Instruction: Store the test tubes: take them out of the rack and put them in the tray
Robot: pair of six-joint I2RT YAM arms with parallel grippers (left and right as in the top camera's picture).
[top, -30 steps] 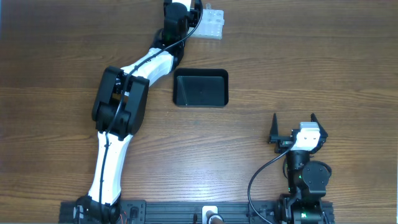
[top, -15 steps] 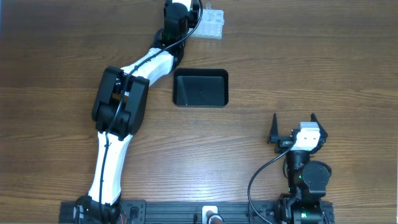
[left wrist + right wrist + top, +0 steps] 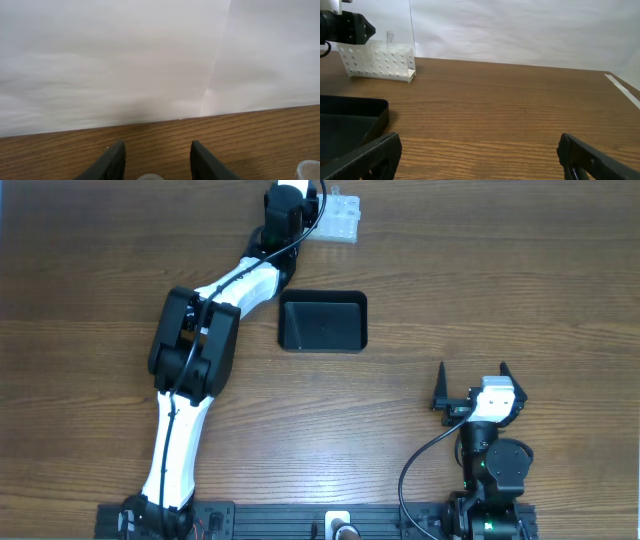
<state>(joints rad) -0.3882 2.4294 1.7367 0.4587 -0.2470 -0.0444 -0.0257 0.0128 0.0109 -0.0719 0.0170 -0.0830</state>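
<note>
Brown wood-grain counter [image 3: 520, 300] across the whole top view, grain running left to right. Plain white wall [image 3: 100, 60] behind its far edge, taking the upper part of both wrist frames. Vertical seam [image 3: 217, 55] in the wall right of centre in the left wrist frame. Thin white strip [image 3: 622, 87] on the counter at the right edge of the right wrist frame. Light is even, with soft shadows.

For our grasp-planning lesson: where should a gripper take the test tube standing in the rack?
Probably by its exposed top, from above: the test tube stands upright and the rack encloses its lower part.
</note>
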